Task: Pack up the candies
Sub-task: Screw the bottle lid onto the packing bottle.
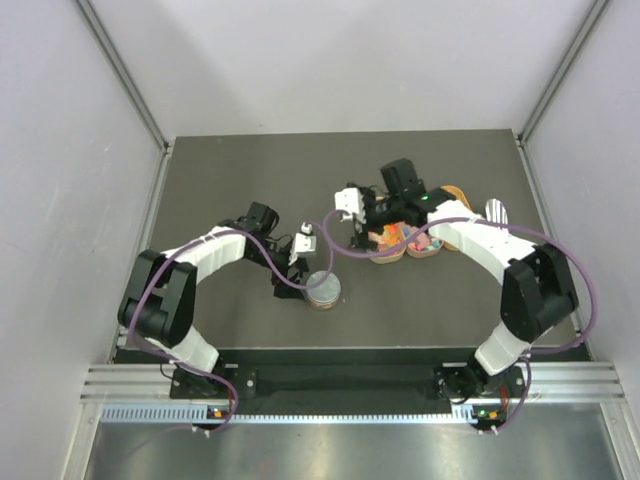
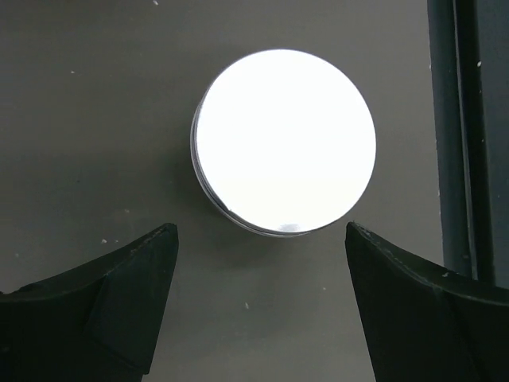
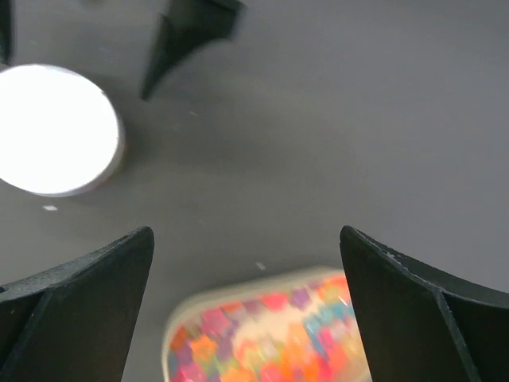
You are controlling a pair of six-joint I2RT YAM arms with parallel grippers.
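The candies [image 3: 274,338] are tiny multicoloured sweets that fill an oval tan tray [image 3: 179,314], blurred, low in the right wrist view. In the top view candies [image 1: 392,241] lie in two tan trays side by side at centre right. My right gripper [image 3: 245,232] is open and empty, high above the table by the near tray's end; it also shows in the top view [image 1: 372,226]. My left gripper [image 2: 261,231] is open and empty, its jaws wide apart just short of a round clear lid [image 2: 284,142] that glares white. In the top view the left gripper [image 1: 300,266] is beside that lid [image 1: 323,289].
A metal scoop [image 1: 497,210] lies at the far right, with another tan tray [image 1: 456,193] behind the right arm. The round lid [image 3: 56,129] and a left fingertip [image 3: 179,40] show in the right wrist view. The table's dark edge strip [image 2: 465,135] runs close to the lid.
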